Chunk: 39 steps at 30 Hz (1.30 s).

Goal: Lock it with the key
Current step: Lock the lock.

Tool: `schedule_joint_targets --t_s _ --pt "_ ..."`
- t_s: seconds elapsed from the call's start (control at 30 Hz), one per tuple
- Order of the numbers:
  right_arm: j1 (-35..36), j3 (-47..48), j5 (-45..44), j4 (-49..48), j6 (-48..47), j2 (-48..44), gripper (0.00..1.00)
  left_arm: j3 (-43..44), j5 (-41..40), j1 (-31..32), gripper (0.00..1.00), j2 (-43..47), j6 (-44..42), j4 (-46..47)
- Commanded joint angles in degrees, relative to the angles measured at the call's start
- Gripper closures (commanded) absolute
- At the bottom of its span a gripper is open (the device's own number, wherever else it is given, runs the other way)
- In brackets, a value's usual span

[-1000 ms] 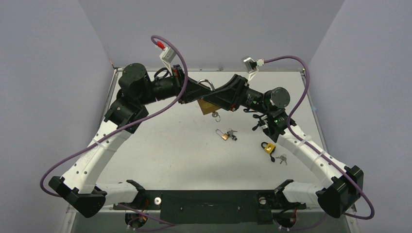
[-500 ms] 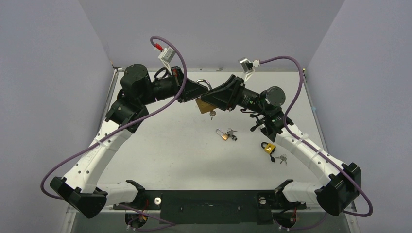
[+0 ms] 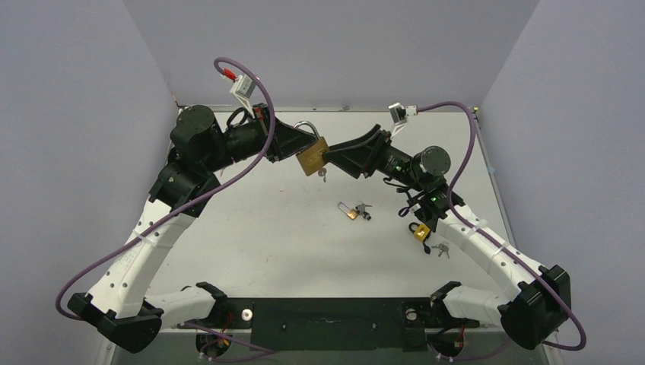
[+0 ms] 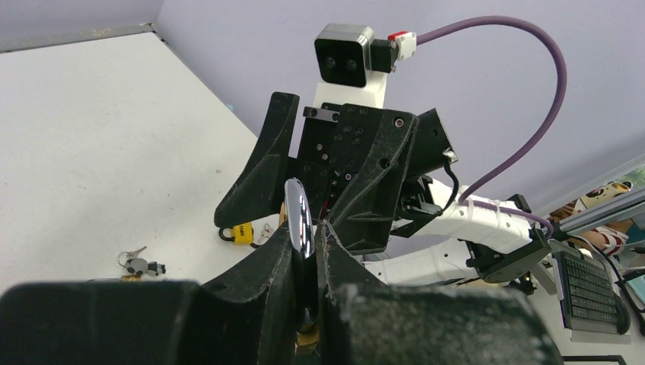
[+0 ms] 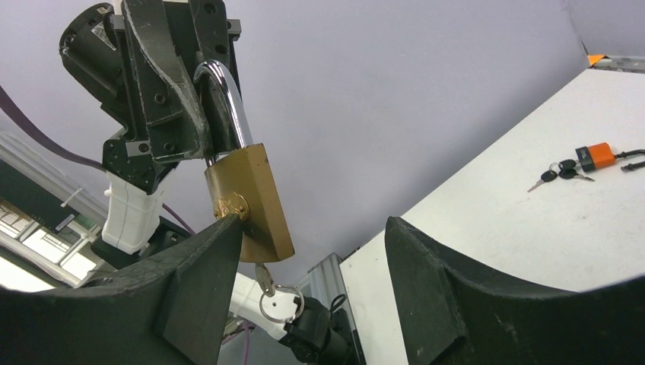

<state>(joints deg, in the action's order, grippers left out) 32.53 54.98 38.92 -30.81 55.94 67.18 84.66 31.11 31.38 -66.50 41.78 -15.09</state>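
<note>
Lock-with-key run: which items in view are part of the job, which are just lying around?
Job: brass padlock, shackle clamped in left fingers; key hanging under its body; right fingers, open beside it.
Lying about: orange padlock with keys; yellow padlock; loose keys beside it, all on the table.

Our right gripper (image 3: 329, 158) now spreads open just in front of the padlock (image 3: 312, 156) instead of covering it; our left gripper (image 3: 295, 142) holds it at the same height.

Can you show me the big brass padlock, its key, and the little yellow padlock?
big brass padlock (image 5: 251, 201): right wrist view, brass body.
key (image 5: 264, 278): right wrist view, head under the lock.
little yellow padlock (image 3: 422, 233): top external view, yellow body.
</note>
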Motion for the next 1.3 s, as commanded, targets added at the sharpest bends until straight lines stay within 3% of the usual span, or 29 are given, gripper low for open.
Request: schedule_joint_targets --t_s 0.0,0.17,0.37,1.17,1.27 --pt "-0.2 -2.5 -0.9 -8.5 3.1 -1.0 0.37 5.3 -0.7 0.2 1.00 2.8 2.6 10.0" --pt "1.0 -3.5 0.8 -15.9 6.5 -0.6 0.41 5.4 -0.7 0.0 1.00 2.3 3.3 11.4" --pt "1.8 -4.3 2.3 -21.4 8.8 -0.3 0.55 5.4 0.4 -0.9 1.00 1.8 5.3 13.6" --pt "3.6 0.0 2.0 -13.1 3.8 0.3 0.64 2.0 3.6 -3.5 1.00 0.7 8.6 17.7" --pt "3.7 0.6 1.9 -12.5 3.4 0.6 0.70 1.7 3.7 -3.7 1.00 0.7 8.5 17.7"
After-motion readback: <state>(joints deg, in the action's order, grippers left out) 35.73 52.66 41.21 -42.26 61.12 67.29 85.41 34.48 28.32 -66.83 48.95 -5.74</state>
